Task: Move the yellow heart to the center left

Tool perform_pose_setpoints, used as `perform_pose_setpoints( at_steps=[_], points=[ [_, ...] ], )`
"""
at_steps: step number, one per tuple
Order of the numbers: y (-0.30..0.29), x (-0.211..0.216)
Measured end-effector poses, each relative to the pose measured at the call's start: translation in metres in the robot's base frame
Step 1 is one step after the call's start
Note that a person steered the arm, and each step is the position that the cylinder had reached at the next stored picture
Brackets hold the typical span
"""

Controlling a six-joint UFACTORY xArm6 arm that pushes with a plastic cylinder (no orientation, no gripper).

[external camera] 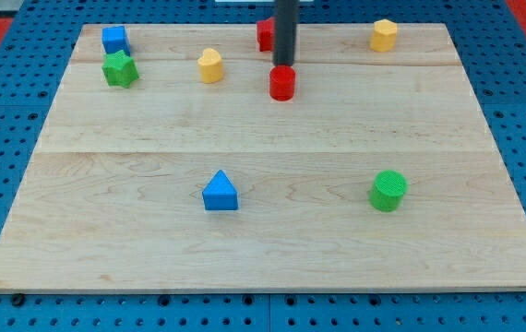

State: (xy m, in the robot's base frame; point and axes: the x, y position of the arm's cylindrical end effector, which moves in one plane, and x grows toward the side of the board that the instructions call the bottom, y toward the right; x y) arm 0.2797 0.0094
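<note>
The yellow heart (210, 65) sits on the wooden board (263, 231) near the view's top, left of centre. My tip (284, 65) ends just above the red cylinder (282, 83), to the right of the yellow heart with a clear gap between them. The rod partly hides another red block (265, 34) behind it at the top edge; its shape cannot be made out.
A blue block (114, 40) and a green star (120, 69) stand at the top left. A yellow hexagonal block (384, 35) is at the top right. A blue triangle (220, 192) lies lower centre-left, a green cylinder (388, 190) lower right.
</note>
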Motion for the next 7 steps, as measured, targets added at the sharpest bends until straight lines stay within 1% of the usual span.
perform_pose_setpoints(
  at_steps=[2,4,6,7],
  points=[
    [-0.073,-0.006],
    [-0.104,-0.032],
    [-0.106,0.005],
    [-0.106,0.03]
  ],
)
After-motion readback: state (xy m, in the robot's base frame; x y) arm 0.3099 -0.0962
